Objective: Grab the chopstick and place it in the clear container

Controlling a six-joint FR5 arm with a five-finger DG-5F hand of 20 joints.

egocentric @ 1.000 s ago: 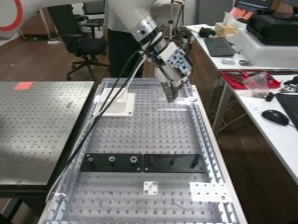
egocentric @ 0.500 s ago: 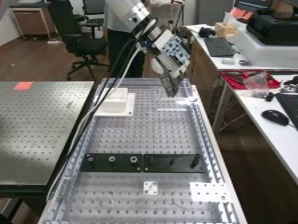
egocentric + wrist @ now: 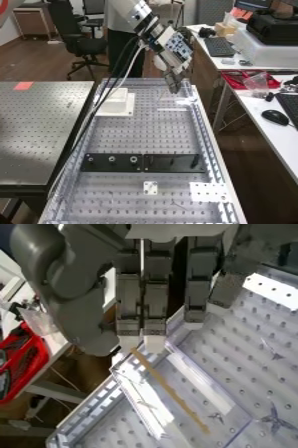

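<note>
no legible txt, labels, brands, nos. or signs in either cam view.

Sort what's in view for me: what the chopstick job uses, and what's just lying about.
Part of the job:
- chopstick
- clear container
- hand

Just lying about:
- black plates with holes
- small white plate
- white box
- computer mouse
- red tray

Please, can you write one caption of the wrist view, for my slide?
A thin brown chopstick slants from near the robot's hand across the clear container.
</note>
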